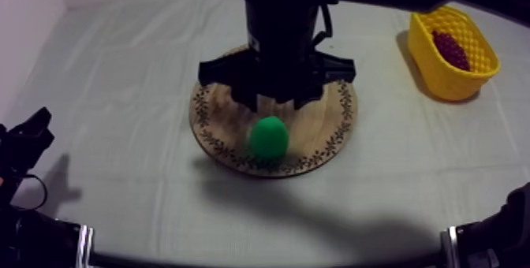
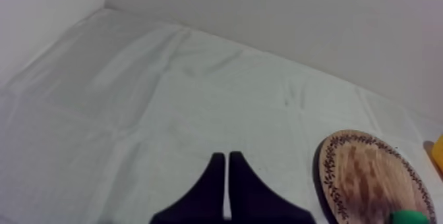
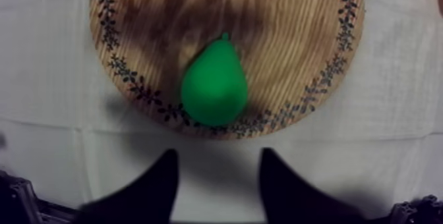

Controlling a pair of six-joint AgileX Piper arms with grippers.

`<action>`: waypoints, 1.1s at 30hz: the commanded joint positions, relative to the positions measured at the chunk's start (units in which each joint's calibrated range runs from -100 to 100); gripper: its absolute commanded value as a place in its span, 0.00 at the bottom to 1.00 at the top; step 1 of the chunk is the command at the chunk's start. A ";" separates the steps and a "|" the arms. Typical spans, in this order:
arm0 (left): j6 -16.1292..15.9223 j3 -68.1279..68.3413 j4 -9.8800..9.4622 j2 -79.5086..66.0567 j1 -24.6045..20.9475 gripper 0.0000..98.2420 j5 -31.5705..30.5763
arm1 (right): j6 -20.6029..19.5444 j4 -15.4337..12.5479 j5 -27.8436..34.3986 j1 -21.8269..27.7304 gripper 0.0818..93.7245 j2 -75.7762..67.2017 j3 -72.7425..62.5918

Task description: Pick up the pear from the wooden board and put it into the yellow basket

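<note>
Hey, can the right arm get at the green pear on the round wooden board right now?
Probably yes. The right gripper hangs over the round wooden board with its fingers open, and the green toy pear lies alone just ahead of them, with nothing in between.

The fingers (image 2: 212,190) lie apart over the wooden board (image 2: 366,174), pear nearby.

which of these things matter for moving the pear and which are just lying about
For the job:
- pear, on the wooden board
- yellow basket, where it goes
- right gripper, open, just short of the pear

Lying about:
- dark red bunch of grapes, already in the basket
- left gripper, shut, over the cloth
</note>
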 commanded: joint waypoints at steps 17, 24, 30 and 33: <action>-0.01 0.00 -0.02 0.00 0.01 0.00 -0.01 | 0.80 -1.78 -7.88 1.26 0.95 2.92 2.84; -0.01 0.00 -0.02 0.00 0.01 0.00 -0.01 | 1.58 -2.49 -15.02 2.51 0.94 7.00 5.48; -0.01 0.00 -0.02 0.00 0.01 0.00 -0.01 | 2.84 -3.76 -17.94 2.74 0.92 10.50 6.53; -0.01 0.00 -0.02 0.00 0.01 0.00 -0.01 | 3.23 -4.22 -19.07 2.61 0.91 12.27 6.91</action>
